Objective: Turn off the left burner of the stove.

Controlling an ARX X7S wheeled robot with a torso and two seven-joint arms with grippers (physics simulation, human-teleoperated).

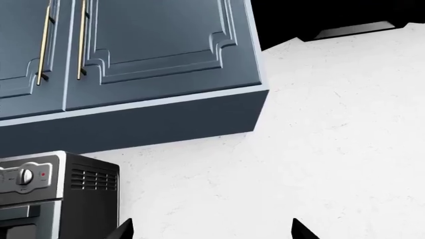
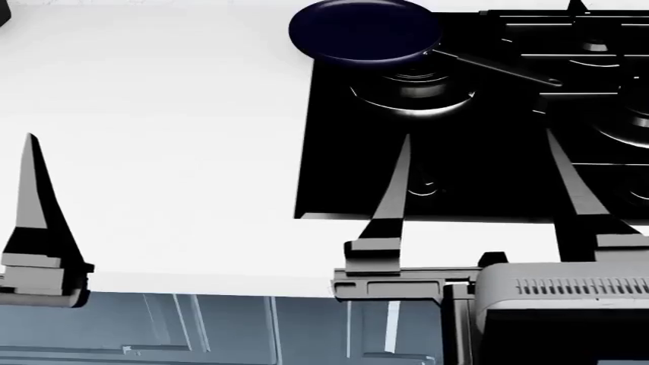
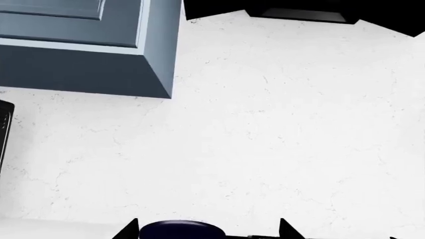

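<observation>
Seen from the head camera, a glossy black stove [image 2: 476,182] is set into a white counter [image 2: 152,152], its left edge near the middle of the counter's visible span. The left burner [image 2: 414,90], a wide stack of rings with a shiny rim, lies near the stove's back-left corner. One dark blue pan [image 2: 363,30] rests over the back of that burner, its bowl overhanging the stove's back-left corner and its single thin handle running right across the grates. Parts of two more burners show at the stove's right edge, crossed by black grate bars, and one small round knob [image 2: 424,188] is visible near the front edge.

The right gripper [image 2: 482,163] hangs over the stove's front half with two fingers spread wide and nothing between them. Both fingers of the left gripper [image 2: 36,198] are in sight, spread wide above the counter's front-left part.

The wrist cameras show one blue wall cabinet [image 1: 153,59] with two brass handles, a white wall [image 3: 279,124], and one silver toaster oven [image 1: 59,194].
</observation>
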